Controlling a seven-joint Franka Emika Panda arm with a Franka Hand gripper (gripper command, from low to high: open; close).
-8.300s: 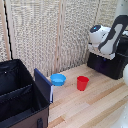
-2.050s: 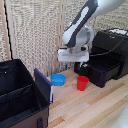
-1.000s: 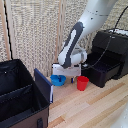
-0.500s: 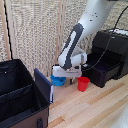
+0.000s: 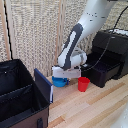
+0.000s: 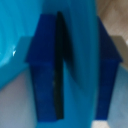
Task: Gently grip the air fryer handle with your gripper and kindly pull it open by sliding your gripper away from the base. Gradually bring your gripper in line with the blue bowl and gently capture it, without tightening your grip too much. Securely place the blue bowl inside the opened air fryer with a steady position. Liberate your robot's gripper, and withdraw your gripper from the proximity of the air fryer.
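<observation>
The blue bowl [image 5: 60, 81] sits on the wooden floor beside the red cup. My gripper [image 5: 63, 78] is down on the bowl from above. In the wrist view the two blue fingertips [image 6: 46, 65] straddle the bowl's wall [image 6: 80, 45], which fills the narrow gap between them, and the gripper [image 6: 80, 70] is still closing on the rim. The black air fryer [image 5: 114, 47] stands at the exterior view's right with its drawer [image 5: 99, 71] pulled out toward the bowl.
A red cup [image 5: 83, 84] stands just to the exterior view's right of the bowl, between it and the drawer. A big black fabric case [image 5: 20, 97] with a blue-edged flap [image 5: 44, 86] stands at the left. A woven screen [image 5: 40, 35] is behind.
Over the last seconds the arm came from the air fryer to the bowl and lowered onto it. In the last half second it has hardly moved.
</observation>
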